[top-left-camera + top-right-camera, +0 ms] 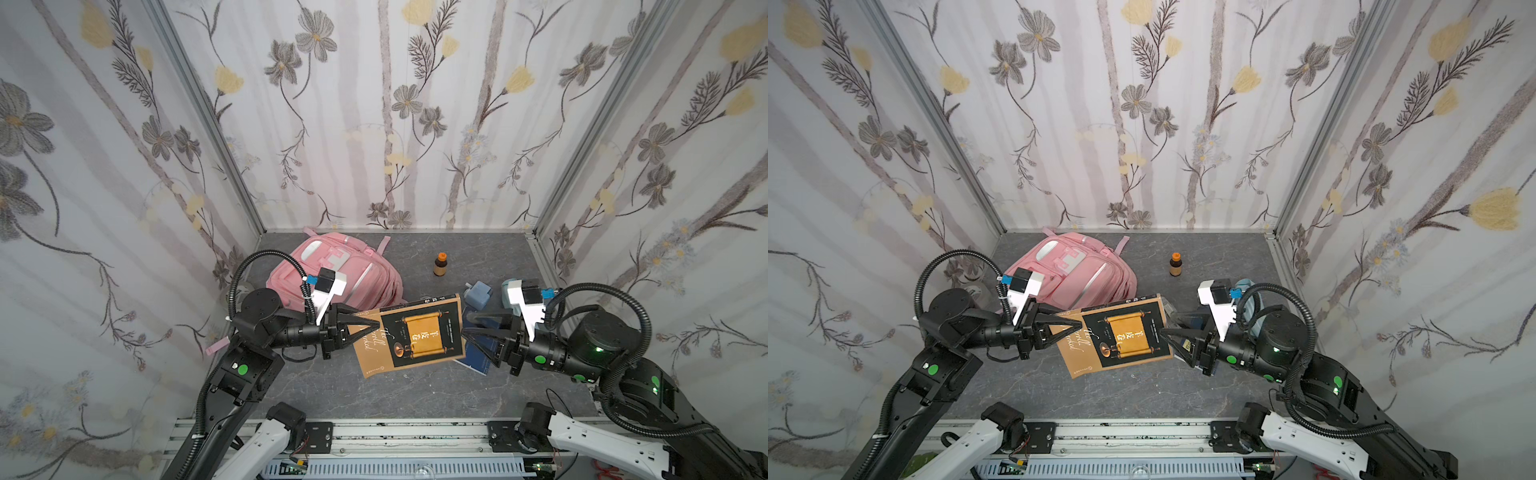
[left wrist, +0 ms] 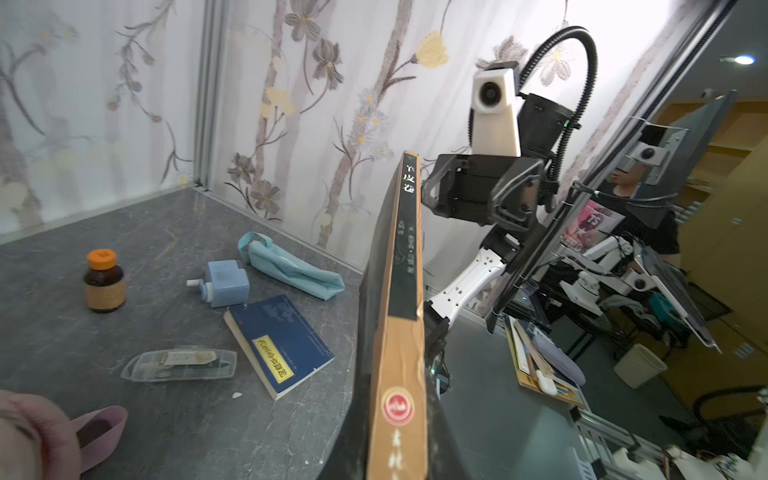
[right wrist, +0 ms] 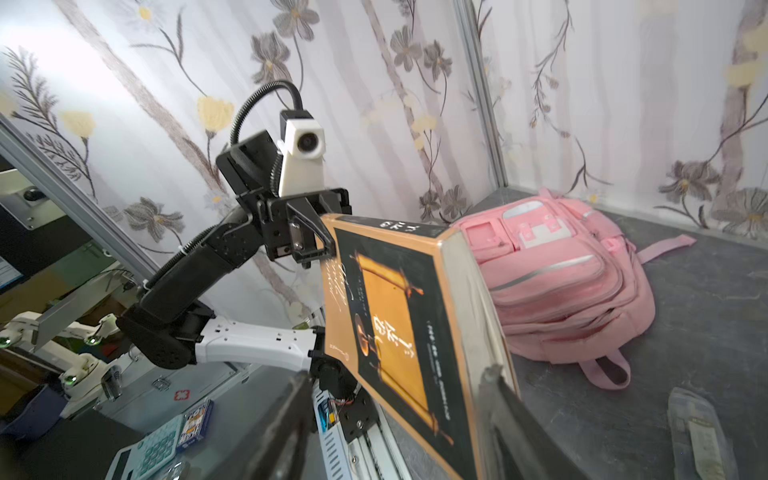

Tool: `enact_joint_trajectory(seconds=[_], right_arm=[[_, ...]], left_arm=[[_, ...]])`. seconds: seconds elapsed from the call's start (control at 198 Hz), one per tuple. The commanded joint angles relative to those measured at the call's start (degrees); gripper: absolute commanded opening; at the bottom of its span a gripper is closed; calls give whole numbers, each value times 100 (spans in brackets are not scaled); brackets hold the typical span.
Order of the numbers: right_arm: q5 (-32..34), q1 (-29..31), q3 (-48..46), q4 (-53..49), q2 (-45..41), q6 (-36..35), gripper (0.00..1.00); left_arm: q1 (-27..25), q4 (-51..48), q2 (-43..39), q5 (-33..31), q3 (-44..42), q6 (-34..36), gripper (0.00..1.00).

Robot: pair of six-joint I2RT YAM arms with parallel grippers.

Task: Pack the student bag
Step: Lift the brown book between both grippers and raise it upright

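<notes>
Left tool (image 1: 374, 327) clamped on edge of brown book (image 1: 419, 336), just in front of student bag (image 1: 349, 270) lying at rear left of tabletop (image 1: 415, 395); right tool (image 1: 469, 326) at opposite edge, jaws apart; amber bottle (image 1: 440, 264) upright, right of bag.

Looks like a robotics lab rather than a home: a test booth walled with floral wallpaper panels (image 1: 374, 124) between aluminium posts (image 1: 205, 112), floored with a grey stone-look tabletop (image 1: 374, 395), fronted by a mounting rail (image 1: 415, 436). Beyond the open side, more white robot arms (image 2: 582, 289), a waste bin (image 2: 639, 365), a desk calculator (image 3: 145, 455).
</notes>
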Motion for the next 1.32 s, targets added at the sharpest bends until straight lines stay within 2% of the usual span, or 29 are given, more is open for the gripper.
enact_joint_trajectory(seconds=[0.0, 0.162, 0.278, 0.39, 0.526, 0.628, 0.759, 0.845, 0.977, 1.114, 1.225, 1.296, 1.311], right_arm=[[818, -10, 130, 316, -63, -654, 99], [-89, -5, 535, 169, 397, -1441, 99], [-423, -7, 766, 54, 853, -1741, 99], [-797, -7, 844, 154, 1162, -1802, 99], [-1359, -59, 882, 147, 1411, -1771, 92], [-1757, -156, 865, 184, 1507, -1680, 83], [-2528, -340, 779, 409, 1569, -1410, 64], [-3086, -470, 692, 620, 1604, -1131, 50], [-3625, -584, 547, 846, 1639, -722, 36], [-3722, -612, 430, 888, 1645, -511, 30], [-3705, -663, 423, 893, 1607, -465, 0], [-3529, -700, 433, 893, 1534, -447, 0], [-3457, -714, 433, 893, 1512, -431, 0]], left_arm=[[15, -9, -45, -198, 210, 266, 0], [10, 280, 122, 206, 320, -96, 0], [11, 472, 146, 345, 352, -231, 0], [16, 619, 168, 457, 383, -363, 0], [8, 979, 201, 612, 362, -678, 0], [8, 1300, 179, 662, 284, -906, 0], [7, 1899, 134, 658, 61, -1299, 0], [10, 1982, 94, 559, -27, -1315, 0], [9, 2165, 106, 539, -42, -1372, 0], [8, 2195, 142, 521, -8, -1377, 0], [10, 2168, 104, 353, -7, -1331, 0], [7, 1722, 57, -88, 79, -1073, 0], [8, 1548, 46, -266, 109, -969, 4]])
